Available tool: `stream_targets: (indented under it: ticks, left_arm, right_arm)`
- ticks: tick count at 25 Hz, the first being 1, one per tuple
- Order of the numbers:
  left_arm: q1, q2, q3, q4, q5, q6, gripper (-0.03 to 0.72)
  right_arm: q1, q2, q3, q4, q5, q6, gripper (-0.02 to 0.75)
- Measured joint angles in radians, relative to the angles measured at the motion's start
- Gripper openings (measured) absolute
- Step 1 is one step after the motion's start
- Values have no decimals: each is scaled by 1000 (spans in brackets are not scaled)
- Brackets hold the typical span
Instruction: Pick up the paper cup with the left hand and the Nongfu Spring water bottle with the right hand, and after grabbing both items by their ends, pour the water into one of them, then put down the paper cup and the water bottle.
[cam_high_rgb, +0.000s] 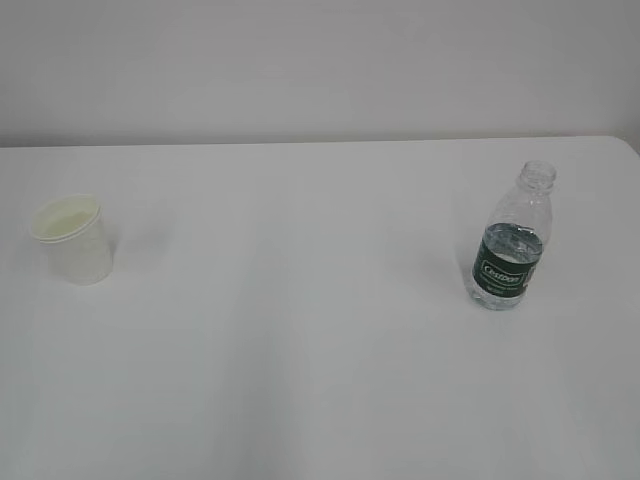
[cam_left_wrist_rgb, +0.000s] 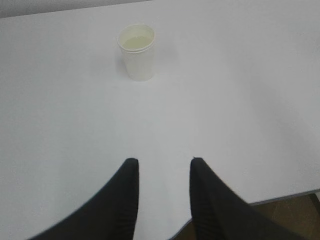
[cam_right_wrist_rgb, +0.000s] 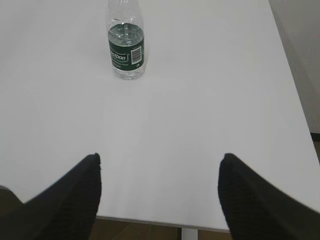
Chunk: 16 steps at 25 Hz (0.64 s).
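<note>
A small white paper cup (cam_high_rgb: 75, 240) stands upright at the left of the white table; the left wrist view shows the same paper cup (cam_left_wrist_rgb: 137, 51) far ahead of my left gripper (cam_left_wrist_rgb: 163, 161), which is open with nothing between its fingers. The uncapped C'estbon water bottle (cam_high_rgb: 510, 240), clear with a dark green label, stands upright at the right. In the right wrist view the bottle (cam_right_wrist_rgb: 126, 42) stands far ahead and left of my right gripper (cam_right_wrist_rgb: 161, 156), whose jaws stand wide open and empty. Water fills the bottle's lower part. Neither arm shows in the exterior view.
The white table (cam_high_rgb: 300, 330) runs back to a pale wall. Its near edge (cam_right_wrist_rgb: 165, 222) lies just under my right gripper, and its right edge (cam_right_wrist_rgb: 292, 90) drops to the floor. The table's corner edge (cam_left_wrist_rgb: 280, 197) shows by my left gripper.
</note>
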Motion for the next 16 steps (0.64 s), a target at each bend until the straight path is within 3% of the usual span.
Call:
stream_targets:
  ticks: [16]
  left_arm:
    - [0,0,0,0,0,0,241]
  right_arm:
    - [0,0,0,0,0,0,554]
